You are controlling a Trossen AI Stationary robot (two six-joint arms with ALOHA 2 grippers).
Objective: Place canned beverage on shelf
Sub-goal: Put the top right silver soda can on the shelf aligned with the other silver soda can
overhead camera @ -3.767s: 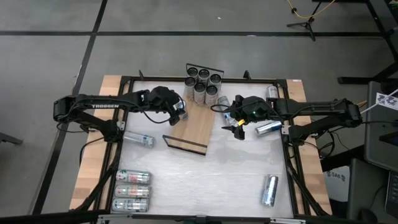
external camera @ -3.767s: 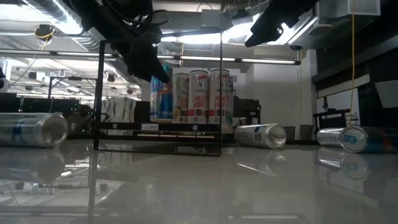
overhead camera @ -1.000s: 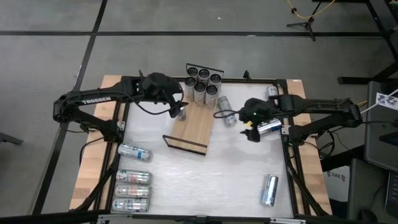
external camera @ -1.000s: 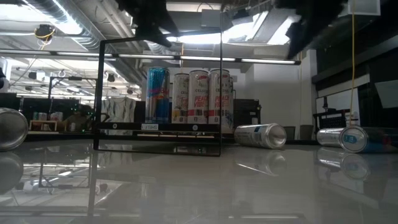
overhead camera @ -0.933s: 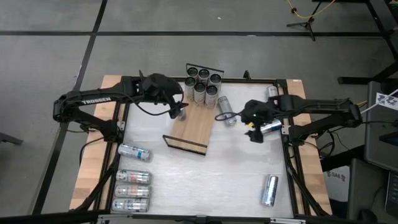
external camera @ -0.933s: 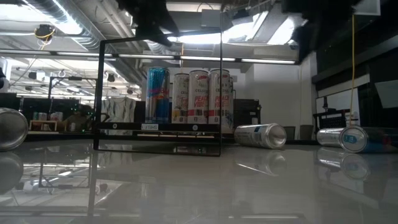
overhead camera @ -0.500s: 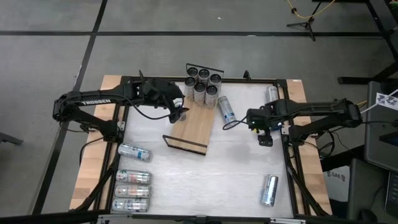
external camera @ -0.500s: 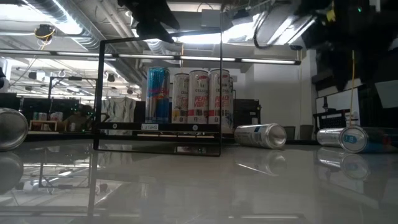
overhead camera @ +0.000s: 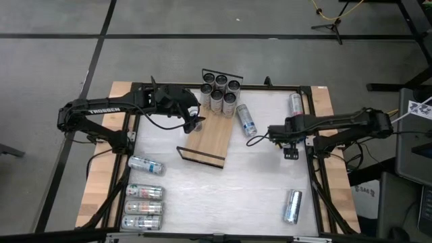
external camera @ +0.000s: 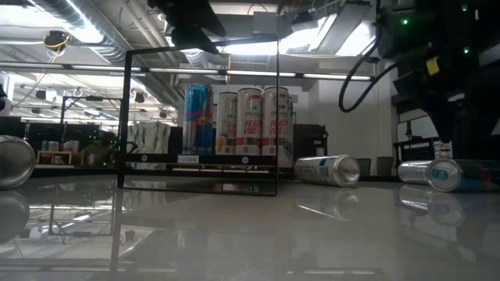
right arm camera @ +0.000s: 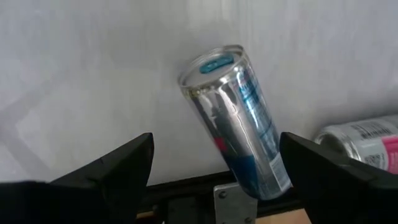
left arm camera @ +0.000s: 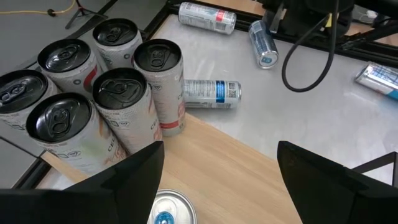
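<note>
Blue can (left arm camera: 166, 208) cut off by frame edge, standing on shelf (left arm camera: 249, 180).

Two dark jointed arms, white TROSSEN lettering, black cables, green lights.

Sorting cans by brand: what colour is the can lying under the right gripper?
Silver with blue markings and a blue tab end, best seen in the right wrist view.

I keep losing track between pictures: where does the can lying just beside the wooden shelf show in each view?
High: lying can, right of the upright cans.
Low: right of centre.
Left wrist: beside the upright cans.
Right wrist: not in it.
Shared landmark: the upright cans.
</note>
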